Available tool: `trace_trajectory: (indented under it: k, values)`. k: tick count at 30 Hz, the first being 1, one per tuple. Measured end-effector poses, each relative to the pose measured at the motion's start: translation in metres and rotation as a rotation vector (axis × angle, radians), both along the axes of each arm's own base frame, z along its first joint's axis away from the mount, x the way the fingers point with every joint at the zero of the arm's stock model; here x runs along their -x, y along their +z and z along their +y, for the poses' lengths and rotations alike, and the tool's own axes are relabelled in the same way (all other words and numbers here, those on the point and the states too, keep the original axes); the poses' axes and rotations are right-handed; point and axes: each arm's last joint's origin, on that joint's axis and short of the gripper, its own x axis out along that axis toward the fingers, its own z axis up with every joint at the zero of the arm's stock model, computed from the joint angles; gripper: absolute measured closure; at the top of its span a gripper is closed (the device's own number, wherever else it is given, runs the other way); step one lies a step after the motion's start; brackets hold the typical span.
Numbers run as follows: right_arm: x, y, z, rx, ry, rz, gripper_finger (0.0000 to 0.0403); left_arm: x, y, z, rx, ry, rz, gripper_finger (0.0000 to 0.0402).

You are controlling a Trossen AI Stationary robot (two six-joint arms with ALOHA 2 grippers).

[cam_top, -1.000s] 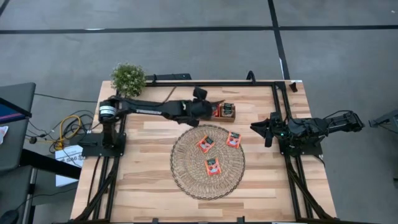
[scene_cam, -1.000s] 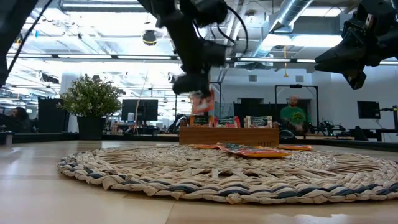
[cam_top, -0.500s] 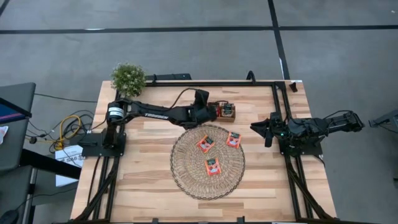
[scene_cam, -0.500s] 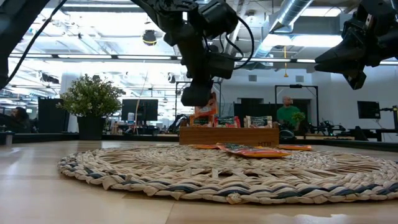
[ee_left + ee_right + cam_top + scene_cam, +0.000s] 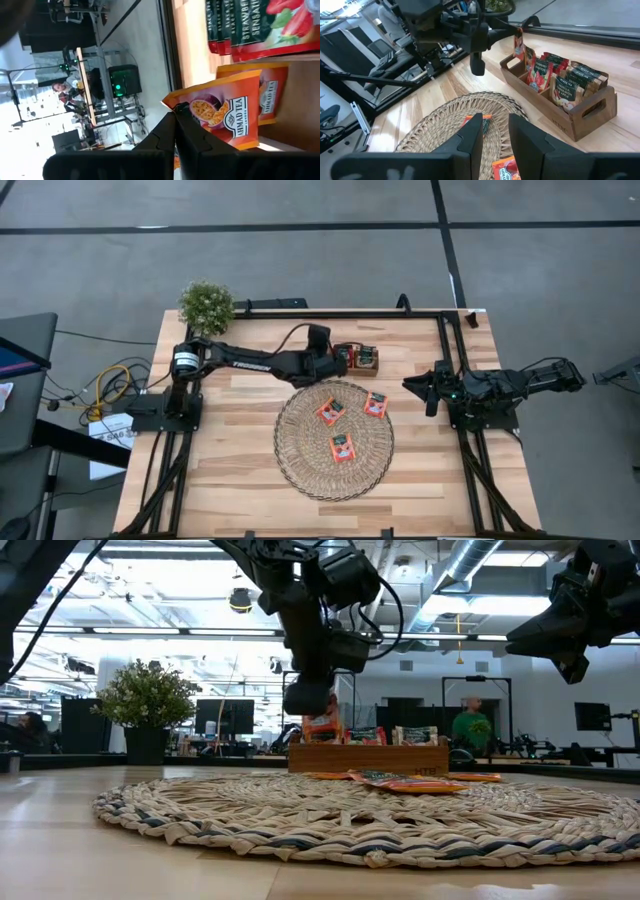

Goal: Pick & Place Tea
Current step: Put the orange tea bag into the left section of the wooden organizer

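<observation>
Reaching across the back of the table (image 5: 240,480), the left arm is holding its left gripper (image 5: 338,358) at the near end of the small wooden tray (image 5: 360,369). Its fingers (image 5: 192,135) are pressing together on an orange tea sachet (image 5: 220,120), gripping it by one edge just above the tray's end compartment, where another orange sachet is standing behind it. More sachets (image 5: 560,82) are standing upright in the tray's other compartments. In front of the tray, the round woven mat (image 5: 300,450) is lying flat, and three red-orange sachets (image 5: 331,411) are resting on it, apart from one another. Farther right, the right gripper (image 5: 432,392) is hanging above the table's right edge, well apart from the mat, its fingers (image 5: 470,137) spreading with nothing between them.
</observation>
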Motion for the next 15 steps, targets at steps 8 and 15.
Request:
trace_trajectory:
  k: [8,15]
  values:
    - [0.0,0.0,0.0,-0.001,0.0,-0.002,0.0317,-0.001,-0.011,0.0,0.018,0.002,0.03,0.0401]
    - [0.0,0.001,0.0,-0.009,-0.002,-0.007,0.0317,-0.005,-0.032,0.001,-0.052,0.031,0.099,0.0401]
